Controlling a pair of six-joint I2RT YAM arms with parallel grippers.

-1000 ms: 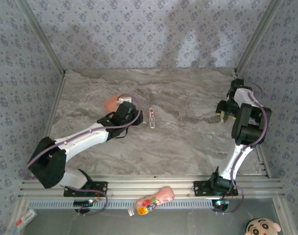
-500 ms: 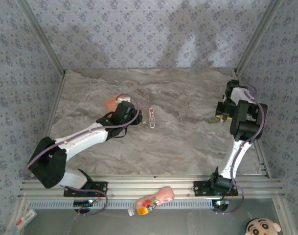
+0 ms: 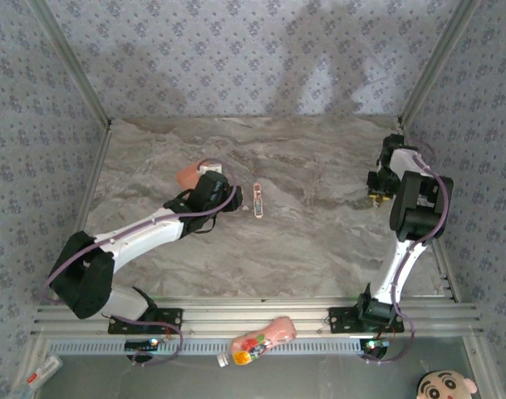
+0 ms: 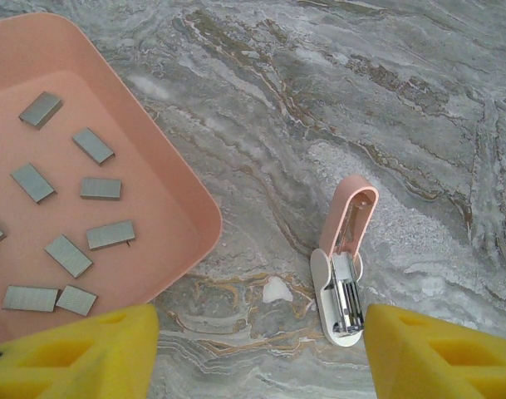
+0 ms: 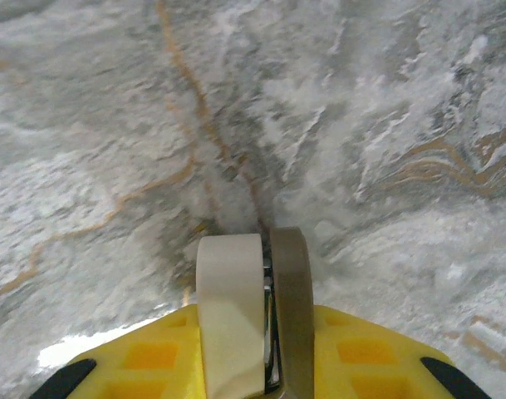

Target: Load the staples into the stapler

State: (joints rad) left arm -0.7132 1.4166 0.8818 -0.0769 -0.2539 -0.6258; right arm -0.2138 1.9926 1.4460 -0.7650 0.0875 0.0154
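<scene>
Nearest, along the bottom edge of the overhead view, one pink bottle [image 3: 258, 340] with a colourful label lies on the metal rail. A cartoon face [image 3: 439, 386] is cut off in the lower right corner. A small packet [image 3: 38, 370] in the lower left corner is too clipped to identify.

Above these, the left arm [image 3: 128, 237] stretches to the centre-left of the frame, its head covering most of the one salmon-pink tray [image 3: 186, 174]. In the left wrist view the left gripper [image 4: 261, 332] hovers with its yellow fingers [image 4: 78, 357] spread wide and nothing between them; only their tips show, in the bottom corners. There the tray fills the upper left, cut by the top and left edges. It holds nine staples [image 4: 99, 188] lying flat and scattered, one of them clipped by the left edge.

The single stapler [image 4: 344, 274] lies on the marble table [image 4: 402, 125] to the right of the tray, apart from it. It is open, with its pink top folded back. Whether its metal channel holds anything cannot be made out.

The right arm [image 3: 415, 208] stands at the right edge, largely hiding its own head from above. In the right wrist view the right gripper [image 5: 267, 283] has its two fingers closed on an object, half cream and half grey-brown, over bare marble. A thin grey sliver at the seam is unclear.
</scene>
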